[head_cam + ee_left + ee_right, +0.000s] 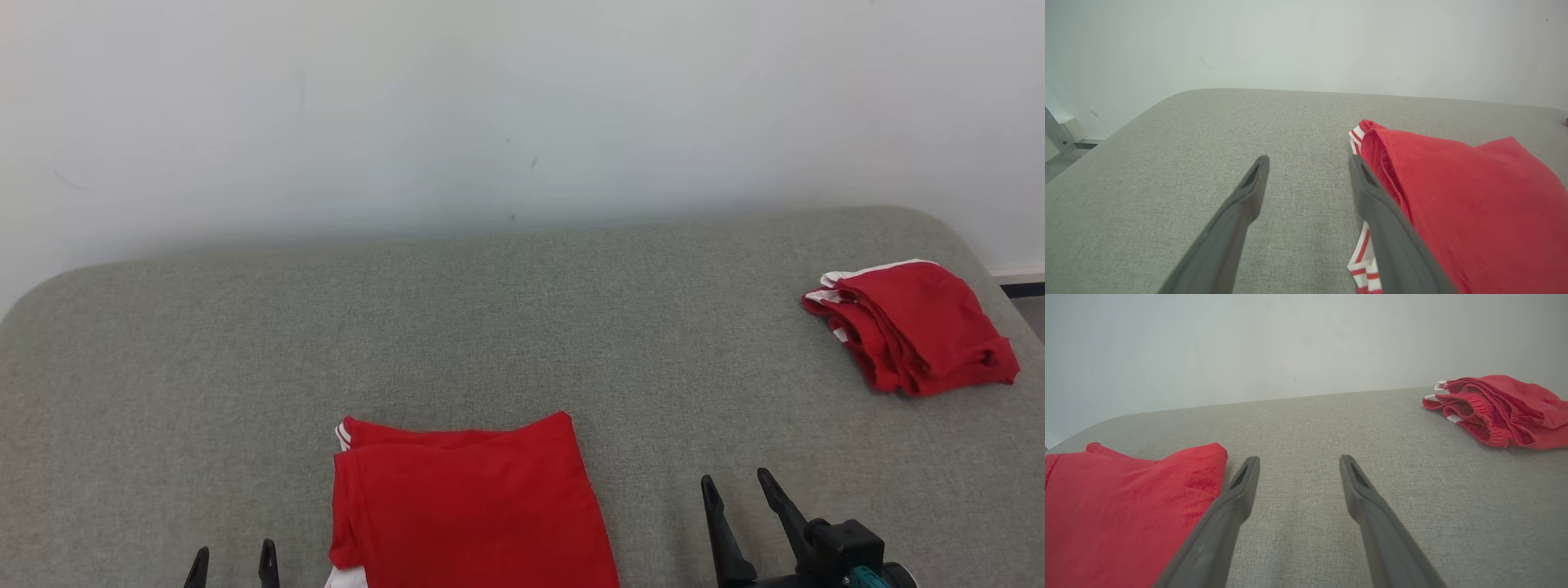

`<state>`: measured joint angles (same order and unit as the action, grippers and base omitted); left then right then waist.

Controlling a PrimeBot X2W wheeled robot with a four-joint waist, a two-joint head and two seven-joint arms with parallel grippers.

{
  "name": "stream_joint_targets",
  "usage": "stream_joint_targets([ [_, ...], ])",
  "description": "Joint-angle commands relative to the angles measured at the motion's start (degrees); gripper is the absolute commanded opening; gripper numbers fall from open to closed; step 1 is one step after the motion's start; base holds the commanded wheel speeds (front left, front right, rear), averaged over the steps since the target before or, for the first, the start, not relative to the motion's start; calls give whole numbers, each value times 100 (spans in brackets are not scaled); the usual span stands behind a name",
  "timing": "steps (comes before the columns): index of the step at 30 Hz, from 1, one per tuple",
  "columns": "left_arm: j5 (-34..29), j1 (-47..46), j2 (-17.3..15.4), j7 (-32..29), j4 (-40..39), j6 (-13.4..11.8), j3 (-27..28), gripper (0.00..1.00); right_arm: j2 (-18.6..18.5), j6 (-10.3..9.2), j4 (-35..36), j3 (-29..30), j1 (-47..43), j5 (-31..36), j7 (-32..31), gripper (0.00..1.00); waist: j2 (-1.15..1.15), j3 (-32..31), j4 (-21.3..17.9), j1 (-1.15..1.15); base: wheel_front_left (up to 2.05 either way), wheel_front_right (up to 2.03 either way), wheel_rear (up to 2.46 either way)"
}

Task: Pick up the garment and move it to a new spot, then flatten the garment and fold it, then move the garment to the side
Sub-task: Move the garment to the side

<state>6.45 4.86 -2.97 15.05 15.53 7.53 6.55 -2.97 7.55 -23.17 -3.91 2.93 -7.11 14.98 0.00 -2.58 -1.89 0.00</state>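
- The folded red garment (469,506) lies at the middle of the grey table's (490,327) near edge.
- Left gripper (234,555): fingers spread wide, empty, just left of the garment.
- Right gripper (735,479): spread wide, empty, near its right side.
- Another red pile (914,335) sits by the far right corner.

No writing, label, brand mark or number can be read. The red garment (469,506) with white-striped trim, the folded red pile (914,335) well to its right and the grey fabric-covered surface (245,367) are all plain.
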Motion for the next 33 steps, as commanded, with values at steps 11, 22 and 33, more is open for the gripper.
stream_joint_targets([
  [11,90,-118,11,17,-3,-10,-260,100,15,-17,-176,-389,237,-113,23,100,0,227,224,0,0,0,0],
  [22,198,-325,-17,17,-59,-10,-709,100,12,-17,-986,-862,856,-473,23,100,0,778,869,0,0,0,0],
  [33,211,-496,-11,17,-39,-10,-913,100,16,-17,-2225,-1342,1501,-858,8,0,0,974,1162,0,0,0,0],
])
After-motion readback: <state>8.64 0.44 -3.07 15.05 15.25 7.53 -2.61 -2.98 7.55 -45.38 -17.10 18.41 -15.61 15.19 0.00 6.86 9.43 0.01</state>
